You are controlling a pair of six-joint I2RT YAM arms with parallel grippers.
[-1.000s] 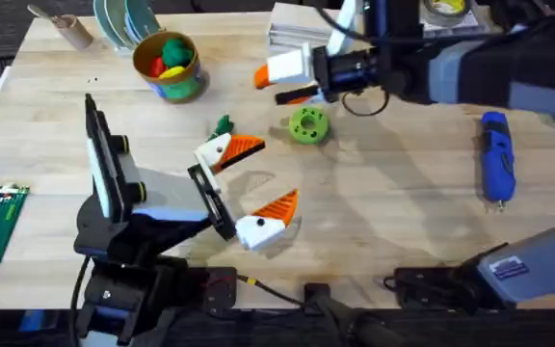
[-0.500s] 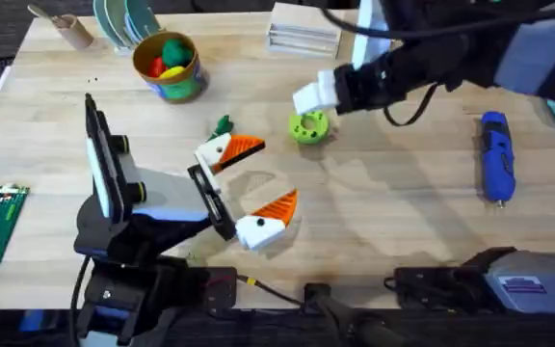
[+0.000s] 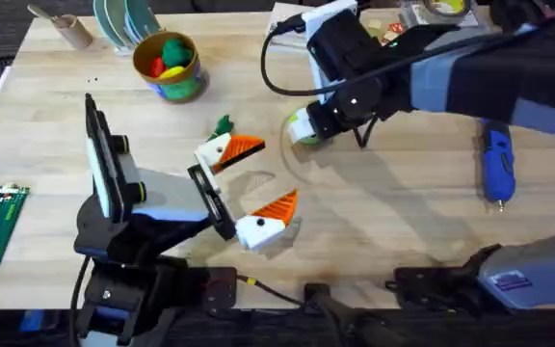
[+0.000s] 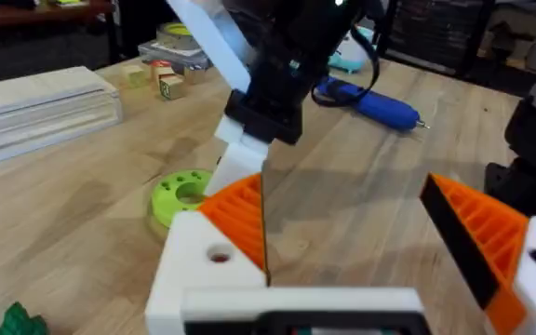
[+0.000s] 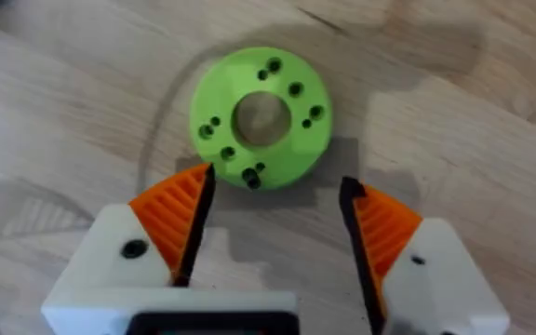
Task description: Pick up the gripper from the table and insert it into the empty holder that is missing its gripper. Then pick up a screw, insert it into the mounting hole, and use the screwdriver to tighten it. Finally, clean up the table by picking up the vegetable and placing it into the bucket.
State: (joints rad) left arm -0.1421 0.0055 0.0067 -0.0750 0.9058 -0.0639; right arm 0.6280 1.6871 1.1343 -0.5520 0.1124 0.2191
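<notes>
Right gripper (image 5: pixel 273 219) hangs spread wide right above the lime-green disc (image 5: pixel 261 116), gripping nothing. Left gripper (image 3: pixel 249 188) sits open too. Blue screwdriver (image 3: pixel 495 164) lies off on the table's (image 3: pixel 383 222) right side, untouched.

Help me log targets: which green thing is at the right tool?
The lime-green holed disc, at the right tool's open fingertips; the dark leafy vegetable lies well clear of it.
</notes>
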